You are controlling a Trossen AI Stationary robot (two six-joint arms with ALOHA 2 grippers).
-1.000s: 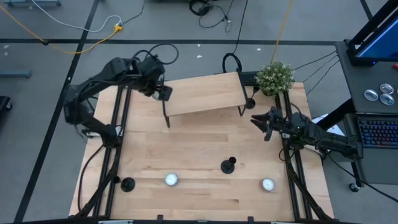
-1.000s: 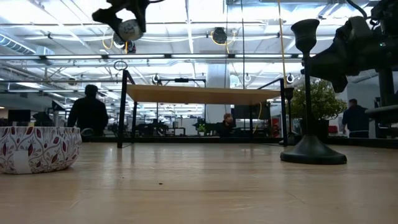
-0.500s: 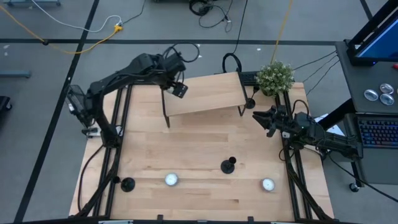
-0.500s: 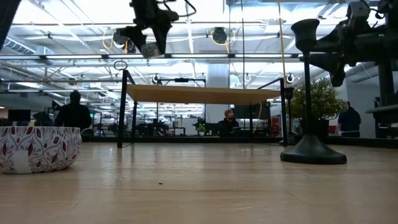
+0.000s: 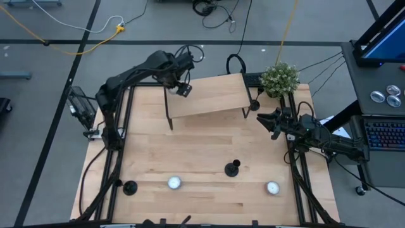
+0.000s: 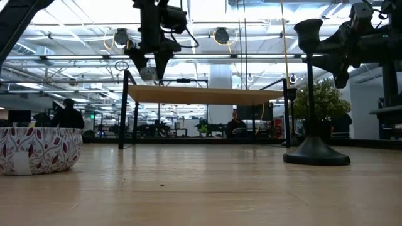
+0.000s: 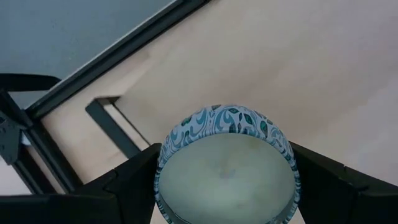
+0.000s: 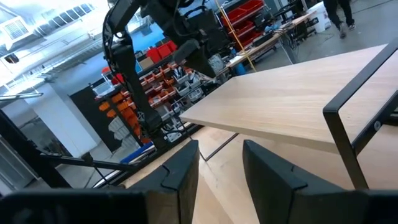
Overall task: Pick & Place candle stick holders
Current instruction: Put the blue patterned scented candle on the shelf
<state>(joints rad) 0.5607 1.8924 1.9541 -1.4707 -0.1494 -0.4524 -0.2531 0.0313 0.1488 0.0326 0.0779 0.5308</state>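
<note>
My left gripper [image 5: 181, 89] hangs above the left end of the raised wooden shelf [image 5: 209, 95], shut on a small round tin with a blue-and-white patterned wall [image 7: 227, 168]. One black candle stick holder [image 5: 233, 168] stands on its round base mid-table; in the low view [image 6: 312, 94] it is close by on the right. Another holder [image 5: 130, 187] stands at the near left. My right gripper [image 5: 267, 123] is open and empty at the table's right side, beside the shelf's right end; its fingers stand apart in the right wrist view [image 8: 221, 168]. My left gripper pinches the tin between its two fingers [image 7: 124, 186], one on each side of the round wall [image 7: 164, 155]. The fingers point down from above. The tin hangs lifted clear, a little above the shelf top [image 6: 148, 73].
Two round white candle tins [image 5: 174, 183] [image 5: 272, 187] sit near the table's front edge; one with a red leaf pattern fills the low view's left [image 6: 38, 150]. A potted plant [image 5: 280, 78] stands at the far right corner. Black frame rails run along both table sides.
My left gripper has carried the tin toward the table's right edge and down, from beyond the shelf's left end to just above it. It has turned so that its fingers point down. The tin has stayed in the hold.
</note>
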